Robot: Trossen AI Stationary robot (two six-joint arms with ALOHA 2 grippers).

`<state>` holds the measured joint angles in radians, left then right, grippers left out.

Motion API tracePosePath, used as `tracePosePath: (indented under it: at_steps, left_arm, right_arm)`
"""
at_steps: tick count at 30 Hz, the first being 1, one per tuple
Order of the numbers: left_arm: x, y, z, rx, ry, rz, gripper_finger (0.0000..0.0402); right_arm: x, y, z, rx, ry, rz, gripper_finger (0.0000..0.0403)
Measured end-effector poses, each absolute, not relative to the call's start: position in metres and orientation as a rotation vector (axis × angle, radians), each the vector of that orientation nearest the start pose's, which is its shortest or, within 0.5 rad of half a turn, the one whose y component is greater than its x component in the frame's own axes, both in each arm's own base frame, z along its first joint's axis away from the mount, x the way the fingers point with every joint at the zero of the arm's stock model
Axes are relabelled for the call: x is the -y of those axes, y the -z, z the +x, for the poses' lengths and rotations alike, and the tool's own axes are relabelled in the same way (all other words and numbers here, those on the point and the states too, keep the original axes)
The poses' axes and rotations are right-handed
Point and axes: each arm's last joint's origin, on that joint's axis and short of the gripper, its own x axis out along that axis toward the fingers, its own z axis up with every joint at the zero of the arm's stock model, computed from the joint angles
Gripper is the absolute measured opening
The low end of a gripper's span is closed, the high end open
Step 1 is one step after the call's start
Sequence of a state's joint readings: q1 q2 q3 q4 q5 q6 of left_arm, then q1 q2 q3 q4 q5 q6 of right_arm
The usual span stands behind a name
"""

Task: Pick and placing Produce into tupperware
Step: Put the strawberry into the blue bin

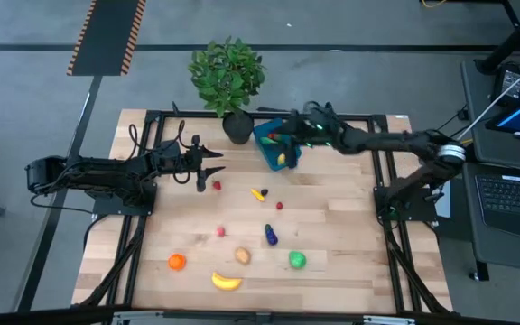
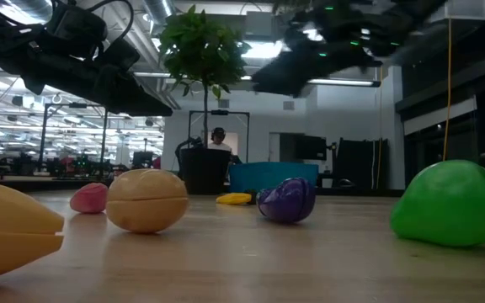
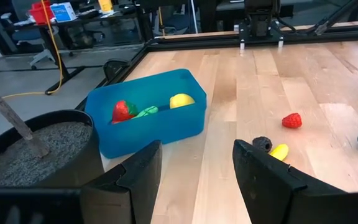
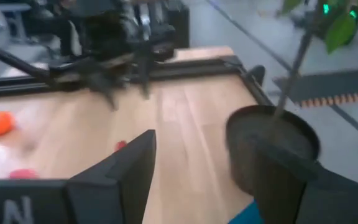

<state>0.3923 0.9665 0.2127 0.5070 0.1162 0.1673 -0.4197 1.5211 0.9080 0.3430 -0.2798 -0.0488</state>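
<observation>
The blue container (image 1: 276, 144) stands at the far side of the table (image 1: 350, 253), beside the plant pot (image 1: 236, 127), with a strawberry (image 3: 122, 110) and a lemon (image 3: 181, 100) inside. The right gripper (image 1: 283, 135) hangs over it, fingers apart and empty. The left gripper (image 1: 213, 169) is also open, holding nothing, near a red berry (image 1: 217, 185). An orange (image 1: 177, 262), banana (image 1: 227, 282), potato (image 1: 242, 256), eggplant (image 1: 271, 236) and green apple (image 1: 297, 260) lie on the near part of the table

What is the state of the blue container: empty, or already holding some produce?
Partly filled. The blue container stands open, with a red berry, a green piece and a yellow fruit inside it.
</observation>
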Motion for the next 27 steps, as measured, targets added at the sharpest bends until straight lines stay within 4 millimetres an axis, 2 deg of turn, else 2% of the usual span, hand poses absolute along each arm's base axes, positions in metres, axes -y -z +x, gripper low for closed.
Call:
tracePosePath:
  at_steps: [7, 13, 20, 24, 27]
  left_arm:
    - [-0.067, -0.173, 0.171, -0.271, -0.245, 0.173, 0.0190]
    - [-0.067, -0.173, 0.171, -0.271, -0.243, 0.179, 0.0190]
    - [-0.067, -0.173, 0.171, -0.269, -0.243, 0.179, 0.0190]
    - [-0.067, -0.174, 0.171, -0.266, -0.245, 0.177, 0.0190]
    - [-0.067, -0.174, 0.171, -0.264, -0.245, 0.176, 0.0190]
  right_arm:
    - [0.098, -0.227, 0.247, -0.133, 0.081, 0.022, 0.0230]
    - [0.075, -0.202, 0.215, -0.156, -0.084, 0.100, 0.0230]
    - [0.062, -0.183, 0.205, -0.178, -0.139, 0.112, 0.0230]
    - [0.060, -0.181, 0.205, -0.189, -0.139, 0.185, 0.0230]
    - [0.060, -0.181, 0.205, -0.188, -0.140, 0.164, 0.0229]
